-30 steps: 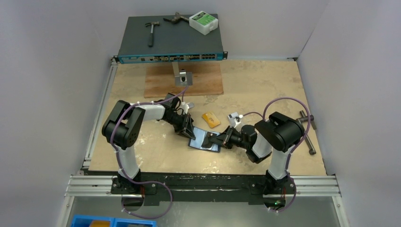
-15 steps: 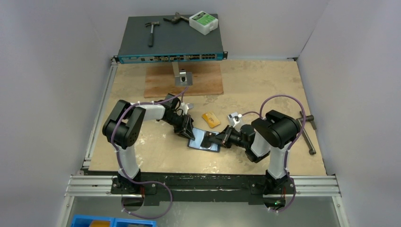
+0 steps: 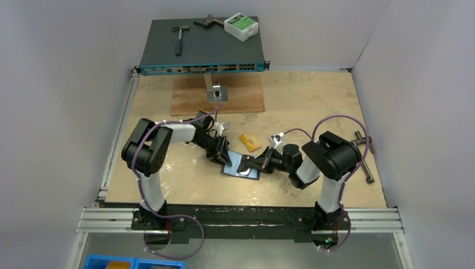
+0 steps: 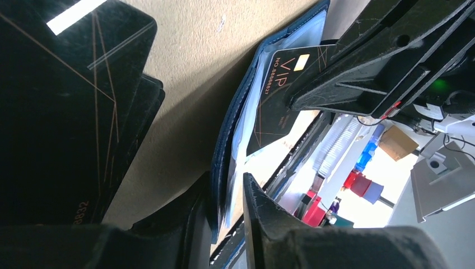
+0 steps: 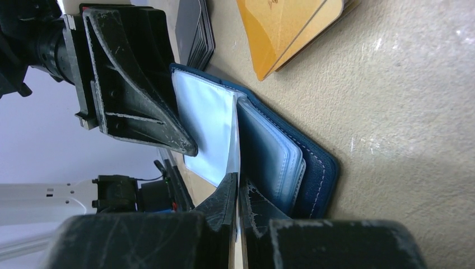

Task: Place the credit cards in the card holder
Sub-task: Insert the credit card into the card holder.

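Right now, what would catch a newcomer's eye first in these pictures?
The open navy card holder at the middle of the table, with the left claw straddling one edge and the shut right claw pinching a clear sleeve from the opposite side. A black VIP card shows inside it. Just beyond, orange cards lie on the table.

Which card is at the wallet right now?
The black VIP card: it lies against the clear sleeves of the open wallet. The orange cards and the other black ones lie on the table.
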{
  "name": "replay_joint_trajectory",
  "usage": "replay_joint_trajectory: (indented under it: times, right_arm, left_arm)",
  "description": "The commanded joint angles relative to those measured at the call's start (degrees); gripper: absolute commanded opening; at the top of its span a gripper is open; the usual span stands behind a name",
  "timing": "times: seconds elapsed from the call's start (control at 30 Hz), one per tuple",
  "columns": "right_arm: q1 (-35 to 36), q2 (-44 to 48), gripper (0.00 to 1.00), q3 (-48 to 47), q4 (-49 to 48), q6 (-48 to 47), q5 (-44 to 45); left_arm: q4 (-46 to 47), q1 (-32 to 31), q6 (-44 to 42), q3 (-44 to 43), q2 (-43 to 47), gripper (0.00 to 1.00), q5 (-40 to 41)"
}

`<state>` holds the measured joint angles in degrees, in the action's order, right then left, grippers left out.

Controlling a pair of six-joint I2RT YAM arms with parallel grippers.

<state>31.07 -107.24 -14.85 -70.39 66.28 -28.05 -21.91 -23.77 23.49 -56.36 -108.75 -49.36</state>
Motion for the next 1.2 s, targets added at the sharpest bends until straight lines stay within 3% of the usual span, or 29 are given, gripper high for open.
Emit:
replay_joint_trajectory:
  times: [0.0,0.4,0.77,1.17]
  right_arm:
    - [0.4,0.9,0.0,-1.0,4.7,-3.9,0.9]
    - [1.7,4.6,0.0,-3.7,14.4,-7.0,0.9]
    - [1.7,4.0,0.0,-8.4,21.6,-8.2,-4.6]
    - [1.6,1.1,0.0,-9.8,21.8,-8.1,-5.6]
  left_arm:
    - [0.9,-0.1,1.0,-0.9,1.3,0.25,-2.5]
    - [1.2,-0.1,1.2,-0.7,1.1,0.24,-2.5]
    - [-0.6,-0.1,0.4,-1.2,1.0,0.13,-0.7]
    - [-0.4,-0.1,0.3,-1.2,0.4,0.13,-1.2]
